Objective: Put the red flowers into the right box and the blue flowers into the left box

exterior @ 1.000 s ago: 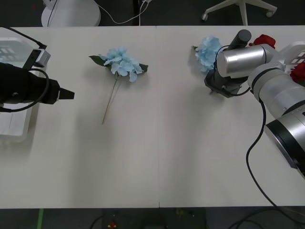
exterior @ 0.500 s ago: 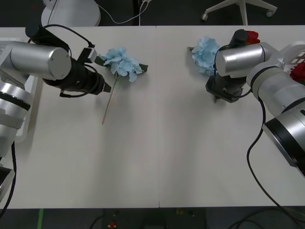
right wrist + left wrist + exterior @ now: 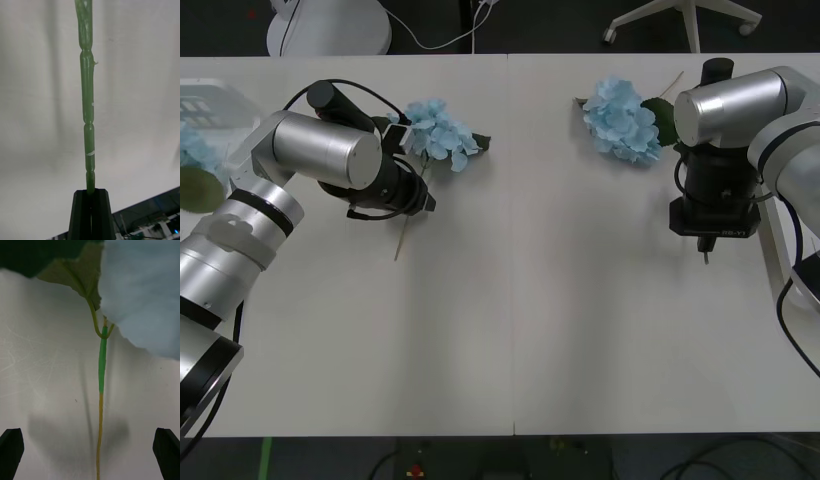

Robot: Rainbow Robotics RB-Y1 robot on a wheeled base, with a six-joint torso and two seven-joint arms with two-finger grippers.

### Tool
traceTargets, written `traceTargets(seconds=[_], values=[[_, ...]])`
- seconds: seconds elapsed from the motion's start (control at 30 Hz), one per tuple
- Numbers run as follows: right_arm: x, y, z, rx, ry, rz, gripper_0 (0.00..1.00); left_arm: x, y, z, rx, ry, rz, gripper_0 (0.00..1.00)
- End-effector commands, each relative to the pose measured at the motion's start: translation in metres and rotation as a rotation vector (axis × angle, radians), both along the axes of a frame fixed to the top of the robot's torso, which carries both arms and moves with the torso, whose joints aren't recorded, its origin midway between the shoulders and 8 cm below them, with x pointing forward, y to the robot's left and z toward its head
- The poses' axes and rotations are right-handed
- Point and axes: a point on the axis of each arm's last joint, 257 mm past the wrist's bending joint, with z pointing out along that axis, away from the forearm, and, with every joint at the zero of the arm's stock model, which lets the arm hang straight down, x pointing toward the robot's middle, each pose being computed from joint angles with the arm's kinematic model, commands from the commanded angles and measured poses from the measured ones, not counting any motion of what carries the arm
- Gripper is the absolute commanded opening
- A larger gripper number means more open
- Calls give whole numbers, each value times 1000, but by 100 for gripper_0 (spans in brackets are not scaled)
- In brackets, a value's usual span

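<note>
At the far left edge of the front view, the left box (image 3: 205, 100) is seen with a blue flower inside. Right of it, the left gripper (image 3: 423, 195) is lowered over the stem of a blue flower (image 3: 435, 130) lying on the bench (image 3: 510, 320), its fingers (image 3: 11, 452) spread wide. A second blue flower (image 3: 620, 120) lies at upper right. At the right edge, a green stem (image 3: 88, 112) is pinched between the closed fingers of the right gripper (image 3: 705, 250).
</note>
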Motion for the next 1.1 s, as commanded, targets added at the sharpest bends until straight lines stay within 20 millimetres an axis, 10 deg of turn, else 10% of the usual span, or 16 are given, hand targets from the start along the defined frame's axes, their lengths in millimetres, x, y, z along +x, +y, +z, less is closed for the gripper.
traceTargets(seconds=[0.03,0.23,0.43,0.5,0.6,0.73,1.1], values=[[-27,-55,0,-84,74,105,0,21,-29,20,-27,-46,24,100],[-60,-87,-35,-111,77,187,0,21,-31,13,-9,-44,28,93],[-79,-86,-59,-30,16,230,0,20,-30,9,22,-47,21,1],[-82,-83,-59,-21,6,243,4,20,-30,7,39,-53,13,0],[-80,-78,-55,-10,-7,246,54,21,-28,6,54,-60,12,0],[-68,-58,-44,54,-53,242,84,22,-26,6,64,-66,14,0],[-1,-20,63,253,-292,193,100,35,-32,62,14,-145,1,0]])
